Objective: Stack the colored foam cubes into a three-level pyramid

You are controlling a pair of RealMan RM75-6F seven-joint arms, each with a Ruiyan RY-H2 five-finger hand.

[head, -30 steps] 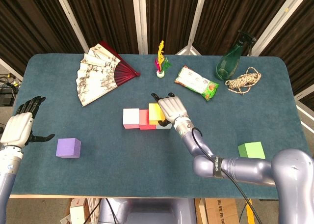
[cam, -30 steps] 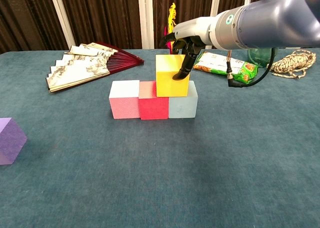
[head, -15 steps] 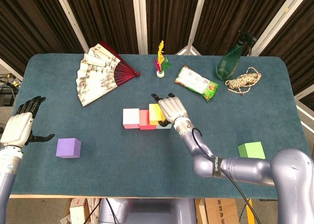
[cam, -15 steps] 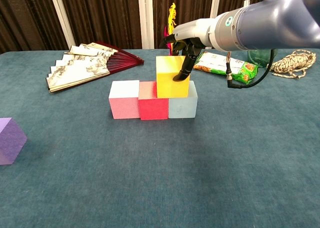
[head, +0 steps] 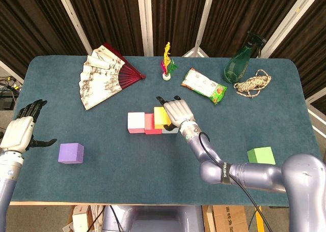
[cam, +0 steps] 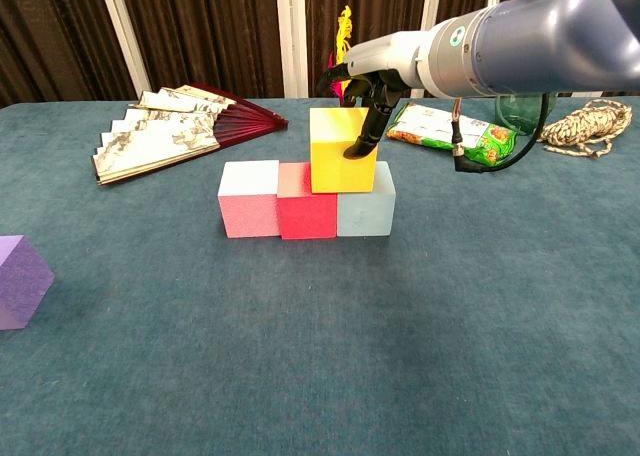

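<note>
Your right robot hand grips the yellow cube astride the red cube and grey-blue cube; a sideways drag on letting go topples it, while your left robot hand stays open

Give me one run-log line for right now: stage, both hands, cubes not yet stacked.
stage: second level | right hand: holds yellow cube on red cube and light blue cube | left hand: open, idle | loose: purple cube, green cube

Six foam cubes, one fan, one bottle, one rope.
</note>
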